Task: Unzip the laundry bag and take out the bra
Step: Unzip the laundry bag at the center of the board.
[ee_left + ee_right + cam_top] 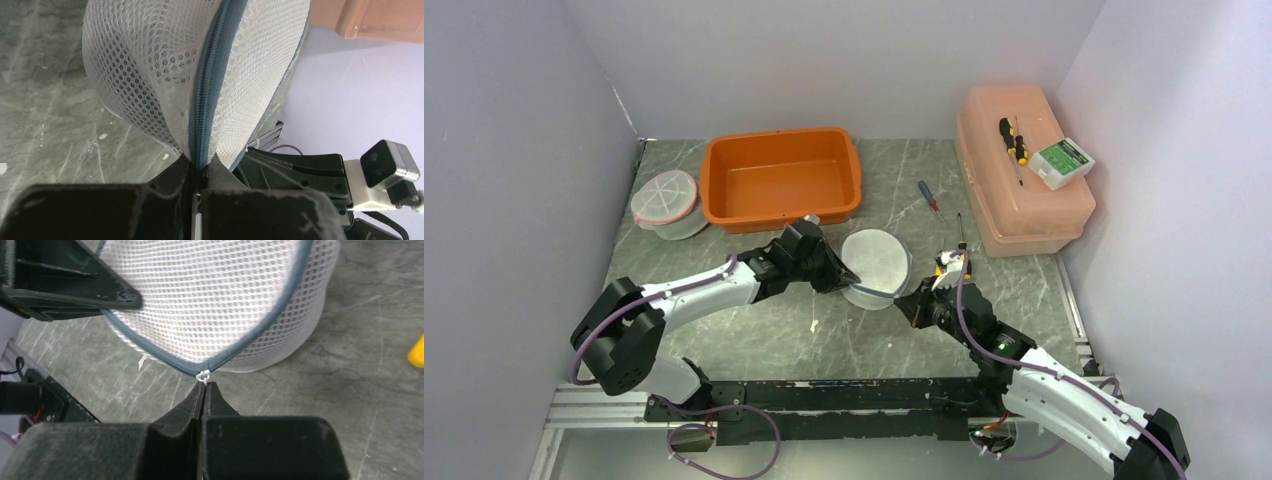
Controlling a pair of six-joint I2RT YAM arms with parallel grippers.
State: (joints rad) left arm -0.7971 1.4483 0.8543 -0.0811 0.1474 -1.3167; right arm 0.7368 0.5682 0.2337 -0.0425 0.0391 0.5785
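The laundry bag (876, 258) sits mid-table, a round white mesh drum with a grey-blue zip (205, 100) running round its rim (what's inside, the mesh won't let me tell). The left gripper (197, 175) has its jaws pressed together on the zip seam at the bag's near left. The right gripper (204, 390) is pinched tight on the tiny white zip pull (203, 375), drawing the near right rim into a point. The bag's flat face looks up, its near rim stretched left to right between the grippers. Far back is an orange tub (779, 190), its bare floor showing. At far right, a closed peach box (1024, 215) carries two yellow-and-black screwdrivers (1014, 142) and a white-and-green carton (1062, 162) on its lid.
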